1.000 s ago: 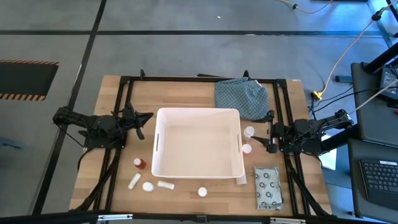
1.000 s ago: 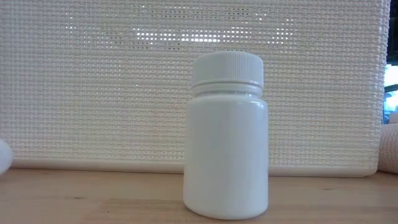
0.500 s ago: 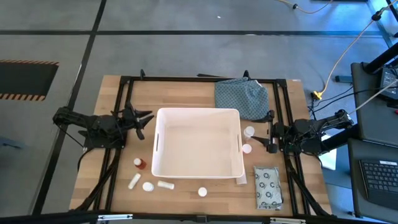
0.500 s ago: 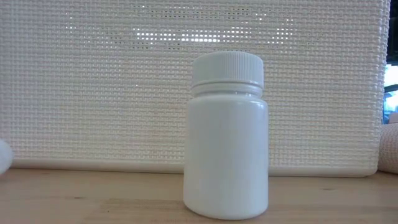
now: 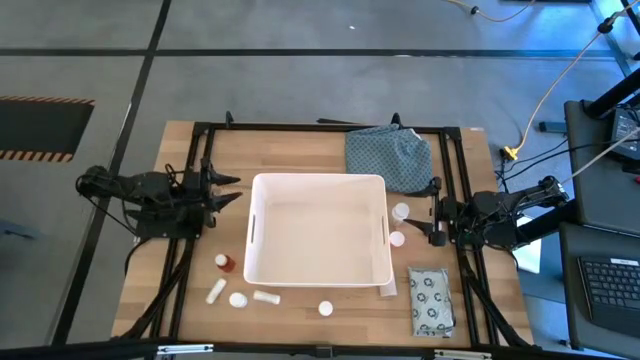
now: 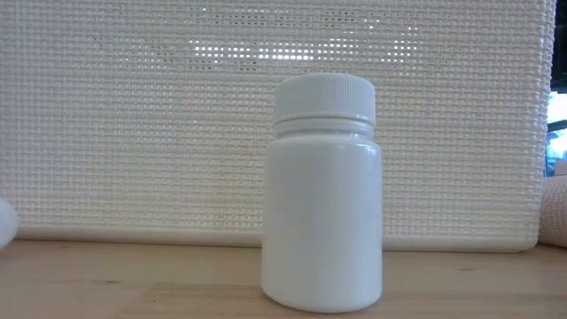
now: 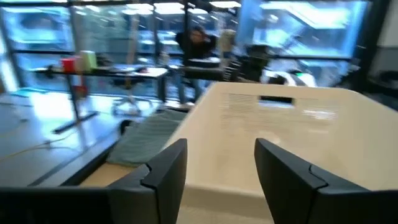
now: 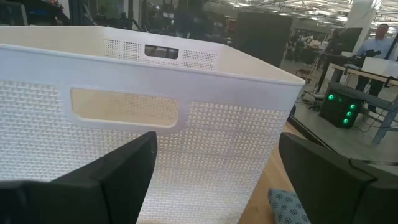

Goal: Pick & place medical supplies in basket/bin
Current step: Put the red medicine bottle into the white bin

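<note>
Since the earlier frame, the left gripper (image 5: pixel 228 190) is seen raised and drawn back slightly, fingers parted, beside the white tub (image 5: pixel 319 243). The right gripper (image 5: pixel 428 222) waits open by two white bottles (image 5: pixel 400 212). Only the low view shows a bottle's (image 6: pixel 322 193) ribbed cap; no writing can be read.

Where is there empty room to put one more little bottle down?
Inside the white tub, which holds nothing. Bare wood also lies behind the tub, left of the patterned cloth. The front-left corner is crowded with the red bottle and white tubes.
</note>
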